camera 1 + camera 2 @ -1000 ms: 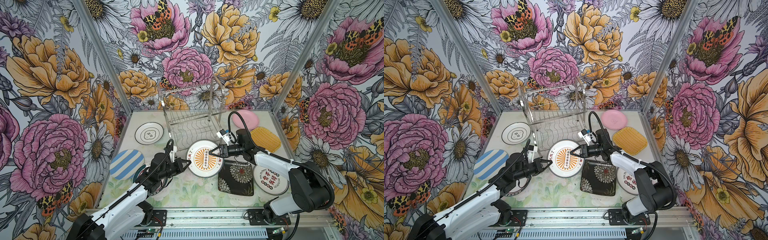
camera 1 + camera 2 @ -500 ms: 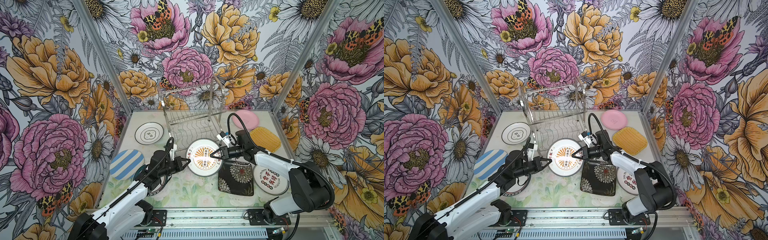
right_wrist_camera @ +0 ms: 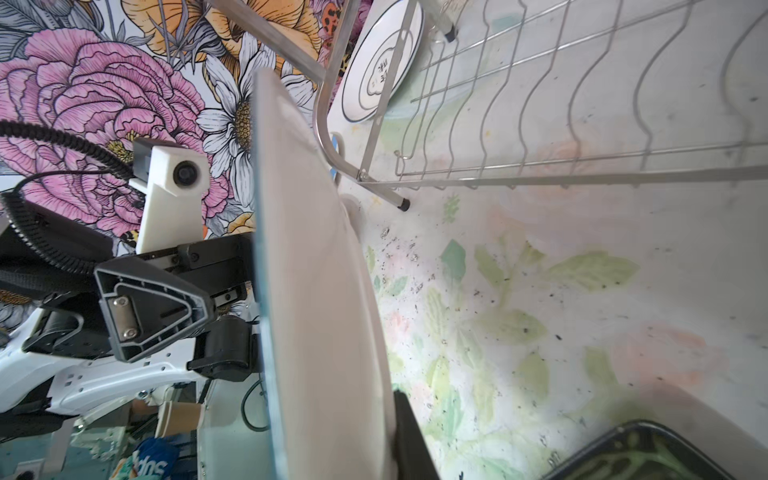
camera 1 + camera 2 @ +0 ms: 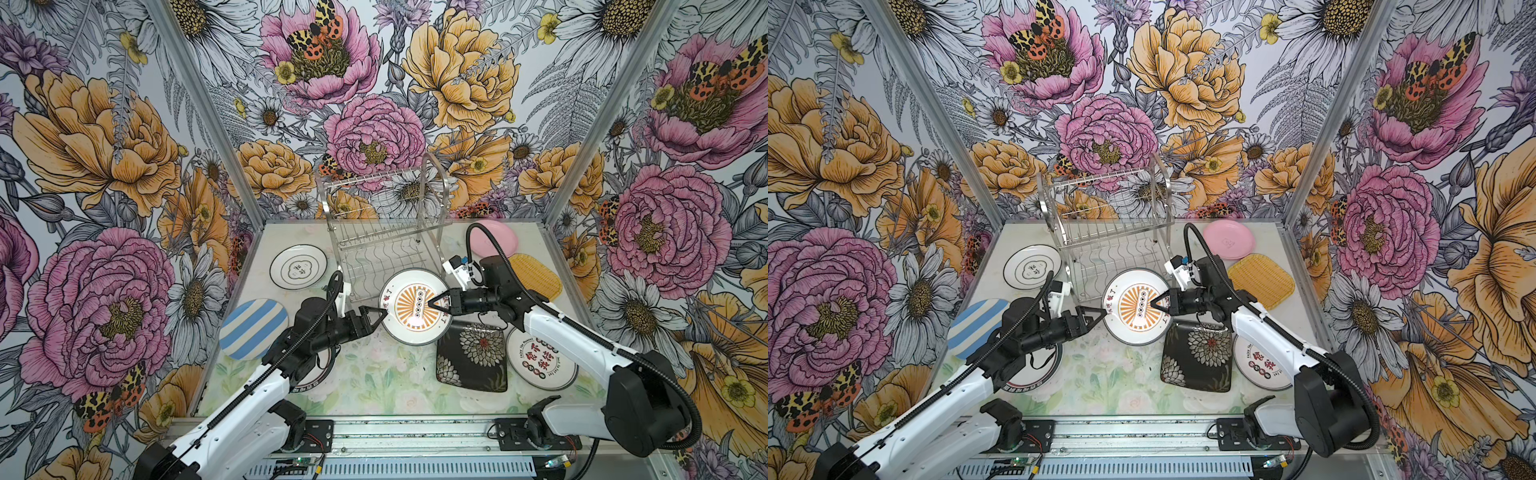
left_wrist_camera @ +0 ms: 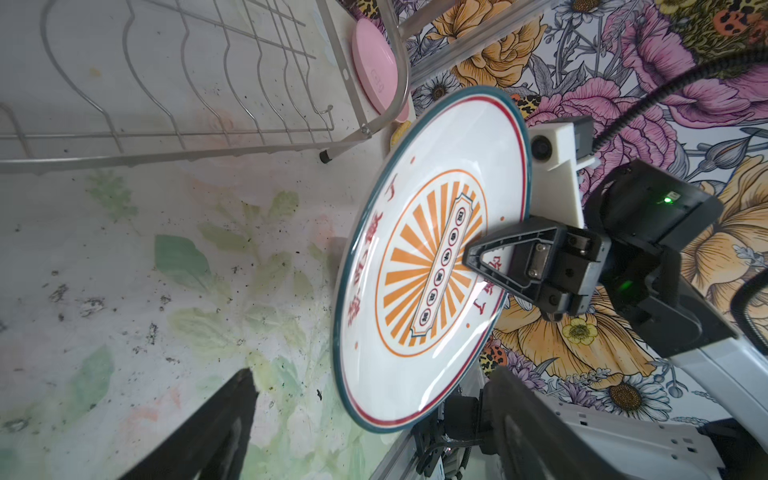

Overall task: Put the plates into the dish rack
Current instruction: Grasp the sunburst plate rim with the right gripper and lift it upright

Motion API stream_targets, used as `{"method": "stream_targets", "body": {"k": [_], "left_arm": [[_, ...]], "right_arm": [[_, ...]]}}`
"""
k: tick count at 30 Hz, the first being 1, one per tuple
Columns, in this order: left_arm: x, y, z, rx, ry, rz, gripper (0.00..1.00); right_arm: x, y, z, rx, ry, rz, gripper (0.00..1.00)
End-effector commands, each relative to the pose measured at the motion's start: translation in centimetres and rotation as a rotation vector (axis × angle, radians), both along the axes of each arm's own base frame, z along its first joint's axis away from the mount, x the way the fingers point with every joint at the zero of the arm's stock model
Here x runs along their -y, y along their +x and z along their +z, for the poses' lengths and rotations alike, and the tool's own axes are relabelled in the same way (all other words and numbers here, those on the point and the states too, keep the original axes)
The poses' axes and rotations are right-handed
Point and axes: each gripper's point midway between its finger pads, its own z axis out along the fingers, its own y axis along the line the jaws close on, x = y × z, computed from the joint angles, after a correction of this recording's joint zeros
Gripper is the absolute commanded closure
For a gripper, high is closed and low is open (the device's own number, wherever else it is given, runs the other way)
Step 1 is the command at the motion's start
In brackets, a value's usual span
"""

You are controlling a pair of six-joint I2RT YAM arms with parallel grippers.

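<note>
Pinching the thin rim of the tipped-up orange plate (image 4: 411,330) just in front of the dish rack (image 4: 386,249), the right gripper (image 4: 433,300) needs a firm hold, because the plate looks hard, slippery and breakable; the left gripper (image 4: 376,319) is spread apart beside it.

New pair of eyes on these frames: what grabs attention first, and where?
The loud floral wallpaper covering all three walls hits first. Next, mid-scene, the orange sunburst plate is tilted up, pinched at its right rim by the right tool, with the left tool gaping open beside its left edge. Just behind it stands the shiny dish rack, with no plates in it.
</note>
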Motion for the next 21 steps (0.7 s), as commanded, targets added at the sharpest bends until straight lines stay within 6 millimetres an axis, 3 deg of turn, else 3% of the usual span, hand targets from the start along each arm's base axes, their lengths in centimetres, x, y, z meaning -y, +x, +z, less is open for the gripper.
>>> {"method": "stream_targets", "body": {"k": [1, 6, 8, 21], "left_arm": [[-1.6, 0.8, 0.9, 0.049, 0.061, 0.079, 0.02], [-3.0, 1.3, 0.7, 0.067, 0.125, 0.149, 0.01], [-3.3, 1.6, 0.5, 0.065, 0.139, 0.169, 0.01], [-2.7, 2.3, -0.3, 0.081, 0.186, 0.192, 0.01]], "right_arm": [[2.2, 1.2, 3.3, 0.139, -0.112, -0.108, 1.0], [5.3, 1.5, 6.8, 0.227, -0.275, -0.228, 1.0], [6.0, 1.6, 9.2, 0.27, -0.303, -0.26, 1.0], [6.8, 3.1, 21.5, 0.442, -0.273, -0.368, 1.0]]}}
